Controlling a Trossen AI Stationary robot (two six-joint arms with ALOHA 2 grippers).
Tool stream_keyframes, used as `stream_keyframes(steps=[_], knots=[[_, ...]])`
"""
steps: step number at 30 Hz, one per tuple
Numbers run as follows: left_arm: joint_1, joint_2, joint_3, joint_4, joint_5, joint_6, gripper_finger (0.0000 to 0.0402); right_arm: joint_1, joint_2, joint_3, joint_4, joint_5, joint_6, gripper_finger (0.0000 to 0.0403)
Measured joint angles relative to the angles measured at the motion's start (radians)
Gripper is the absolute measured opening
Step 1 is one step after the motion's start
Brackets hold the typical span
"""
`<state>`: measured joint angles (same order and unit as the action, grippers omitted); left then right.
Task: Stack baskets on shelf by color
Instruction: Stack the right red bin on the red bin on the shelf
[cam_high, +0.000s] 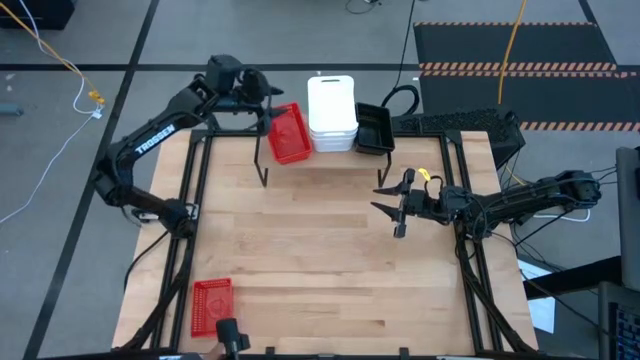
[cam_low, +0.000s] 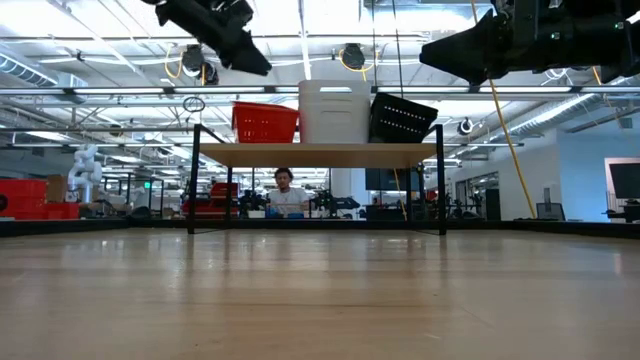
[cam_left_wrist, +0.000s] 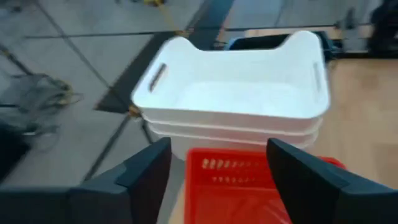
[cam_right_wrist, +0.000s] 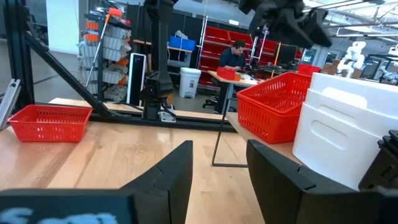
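Note:
The shelf (cam_low: 320, 155) stands at the table's far edge. On its plank sit a red mesh basket (cam_high: 290, 133) on the left, a stack of white baskets (cam_high: 332, 113) in the middle and a tilted black mesh basket (cam_high: 374, 128) on the right. Another red basket (cam_high: 211, 305) lies on the table near its near-left corner. My left gripper (cam_high: 268, 95) hangs open above the far-left end of the shelf's red basket (cam_left_wrist: 249, 186), clear of it in the low view (cam_low: 225, 30). My right gripper (cam_high: 378, 199) is open in the air over the table's right half, pointing left.
The shelf's thin black legs (cam_high: 263, 172) stand on the tabletop. Black frame rails (cam_high: 190, 250) run along the table's left and right sides. A small dark camera mount (cam_high: 230, 338) sits at the near edge. Bare wood (cam_high: 320, 270) lies between the shelf and the near edge.

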<state>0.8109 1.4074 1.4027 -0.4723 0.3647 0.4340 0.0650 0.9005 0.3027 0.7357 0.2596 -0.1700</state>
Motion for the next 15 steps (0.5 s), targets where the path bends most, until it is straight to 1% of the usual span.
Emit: stream_keyframes(steps=[2,6,9,15], knots=[[-0.018,0.002,0.001,-0.001,-0.063,0.007,0.0245,0.000,0.000,0.000,0.000,0.000,0.002,0.0144],[-0.031,0.042,0.000,-0.028,-0.128,0.075,0.0203,0.000,0.000,0.000,0.000,0.000,0.016,0.0144],[-0.030,0.070,-0.001,-0.034,-0.204,0.115,0.0179,0.000,0.000,0.000,0.000,-0.001,0.020,0.0144],[-0.018,0.089,-0.001,-0.035,-0.205,0.170,0.0156,0.000,0.000,0.000,-0.002,-0.001,0.005,0.0144]])
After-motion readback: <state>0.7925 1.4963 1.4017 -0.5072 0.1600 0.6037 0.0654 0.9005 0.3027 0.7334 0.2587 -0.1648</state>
